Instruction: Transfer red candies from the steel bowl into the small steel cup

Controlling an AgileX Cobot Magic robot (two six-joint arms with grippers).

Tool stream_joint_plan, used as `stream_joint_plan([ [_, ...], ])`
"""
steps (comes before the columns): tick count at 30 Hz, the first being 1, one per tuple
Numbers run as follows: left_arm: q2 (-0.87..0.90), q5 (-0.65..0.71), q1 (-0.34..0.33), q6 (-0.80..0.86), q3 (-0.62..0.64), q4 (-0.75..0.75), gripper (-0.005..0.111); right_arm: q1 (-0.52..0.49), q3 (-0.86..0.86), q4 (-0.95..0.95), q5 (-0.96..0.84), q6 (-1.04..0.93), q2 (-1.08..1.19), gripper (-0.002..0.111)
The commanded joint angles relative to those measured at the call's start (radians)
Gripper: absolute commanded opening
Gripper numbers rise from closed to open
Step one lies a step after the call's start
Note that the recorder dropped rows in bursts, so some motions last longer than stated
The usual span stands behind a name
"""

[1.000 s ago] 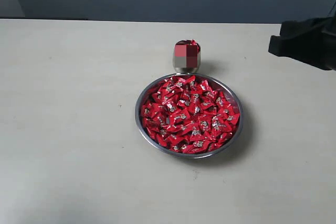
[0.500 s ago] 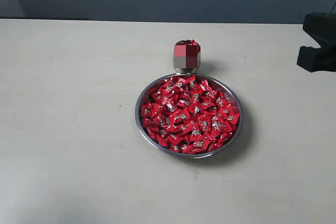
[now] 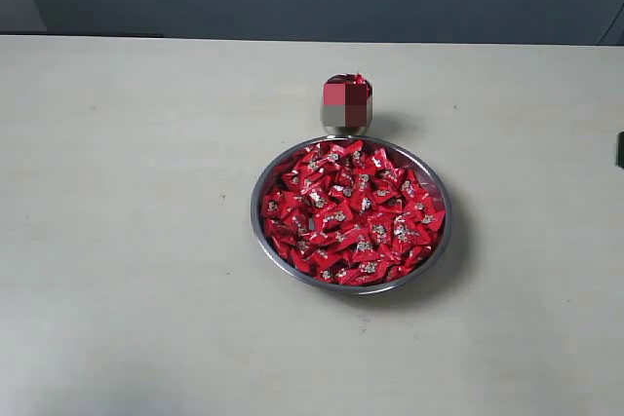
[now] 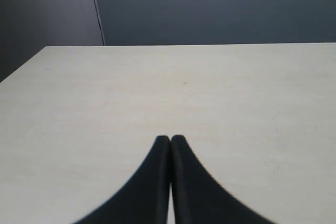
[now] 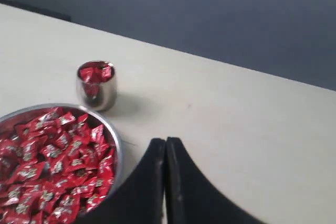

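The steel bowl [image 3: 255, 213] sits mid-worktop [image 3: 146, 192], heaped with red candies [image 3: 351, 211]. The small steel cup [image 3: 343, 126] stands upright just behind it, close to the rim (a few candies show inside it). The right claw [image 5: 166, 142] has its jaws pressed together on nothing, high above the worktop and well to the right of the bowl, with the cup farther ahead. The left claw [image 4: 170, 139], also pinched together, hangs over the worktop.
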State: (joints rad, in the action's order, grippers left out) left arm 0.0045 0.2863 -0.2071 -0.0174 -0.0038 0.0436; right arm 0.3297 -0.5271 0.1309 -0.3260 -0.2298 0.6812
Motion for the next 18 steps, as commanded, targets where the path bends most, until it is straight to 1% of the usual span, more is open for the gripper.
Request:
stream_joint_plan([
  [1,-0.004,-0.002,-0.001,-0.003,0.004,0.001,0.0,-0.174,0.034,-0.029,-0.038,-0.002,-0.157,-0.001],
  [3,-0.004,-0.002,-0.001,-0.003,0.004,0.001,0.0,-0.239,0.106,-0.029,-0.019,-0.002,-0.235,-0.001],
  [8,-0.004,-0.002,-0.001,-0.003,0.004,0.001,0.0,-0.341,0.293,-0.045,0.026,-0.004,-0.419,-0.001],
  [12,-0.004,-0.002,-0.001,-0.003,0.004,0.001,0.0,-0.351,0.377,-0.071,0.026,-0.004,-0.496,-0.001],
  [18,-0.004,-0.002,-0.001,-0.003,0.004,0.001,0.0,-0.351,0.426,-0.069,0.037,-0.004,-0.496,-0.001],
])
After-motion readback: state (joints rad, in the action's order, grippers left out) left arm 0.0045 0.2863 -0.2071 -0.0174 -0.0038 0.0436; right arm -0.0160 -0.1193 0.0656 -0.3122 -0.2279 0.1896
